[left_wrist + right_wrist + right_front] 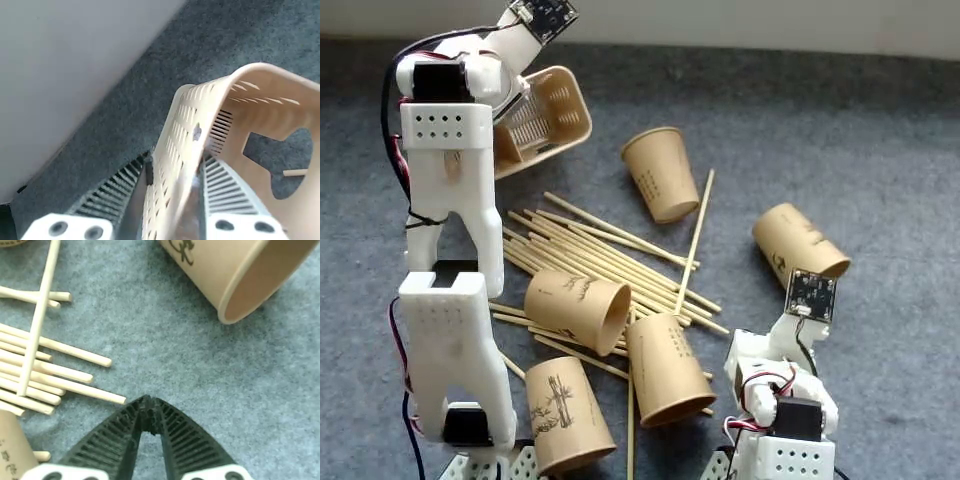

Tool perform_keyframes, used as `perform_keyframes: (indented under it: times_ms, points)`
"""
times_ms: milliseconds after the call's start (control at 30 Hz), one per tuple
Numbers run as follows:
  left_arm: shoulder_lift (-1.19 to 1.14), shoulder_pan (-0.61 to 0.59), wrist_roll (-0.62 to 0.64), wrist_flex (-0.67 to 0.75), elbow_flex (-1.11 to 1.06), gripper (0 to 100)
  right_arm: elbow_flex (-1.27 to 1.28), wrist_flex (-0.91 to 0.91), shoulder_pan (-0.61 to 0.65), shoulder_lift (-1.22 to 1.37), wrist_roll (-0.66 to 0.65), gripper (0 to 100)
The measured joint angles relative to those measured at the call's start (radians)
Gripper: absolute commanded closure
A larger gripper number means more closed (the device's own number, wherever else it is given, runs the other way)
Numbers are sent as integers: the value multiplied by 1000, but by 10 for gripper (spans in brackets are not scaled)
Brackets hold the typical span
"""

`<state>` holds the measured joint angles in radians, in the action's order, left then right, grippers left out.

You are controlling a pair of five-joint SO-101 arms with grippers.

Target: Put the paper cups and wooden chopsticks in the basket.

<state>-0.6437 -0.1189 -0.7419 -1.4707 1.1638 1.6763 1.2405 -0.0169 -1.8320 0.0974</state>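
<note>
The beige slotted basket (555, 115) is tilted at the back left of the table, with my left gripper (175, 167) part open around its wall (172, 140); one finger is inside and one outside. Several paper cups lie on their sides: one (660, 172) beyond the chopsticks, one (798, 243) at the right, three (578, 308) (667, 368) (567, 413) near the front. Wooden chopsticks (610, 265) are scattered in a pile mid-table. My right gripper (149, 404) is shut and holds nothing, low over bare carpet between the chopstick ends (75, 375) and the right cup (235, 270).
The surface is grey carpet (880, 150), with open room at the back right. A pale wall (65, 65) runs behind the basket. The right arm (780, 410) is folded at the front right; the left arm (450, 200) stretches along the left side.
</note>
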Motion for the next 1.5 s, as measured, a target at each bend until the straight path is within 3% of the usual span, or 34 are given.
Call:
perform_keyframes:
  times_ms: [133,367,867,1100,1267,1367,1500]
  points:
    - [-2,2,31,81,0,849,0,0,0,0,0,993]
    - [-2,-21,206,252,0,853,0,0,0,0,0,993]
    - [-3,-58,368,267,15,849,0,0,0,0,0,993]
    - [57,-86,420,117,26,842,0,0,0,0,0,993]
    - [69,-86,420,-9,26,737,0,0,0,0,0,993]
    - [69,-87,420,-54,26,732,0,0,0,0,0,993]
    - [69,-86,316,-51,26,753,0,0,0,0,0,993]
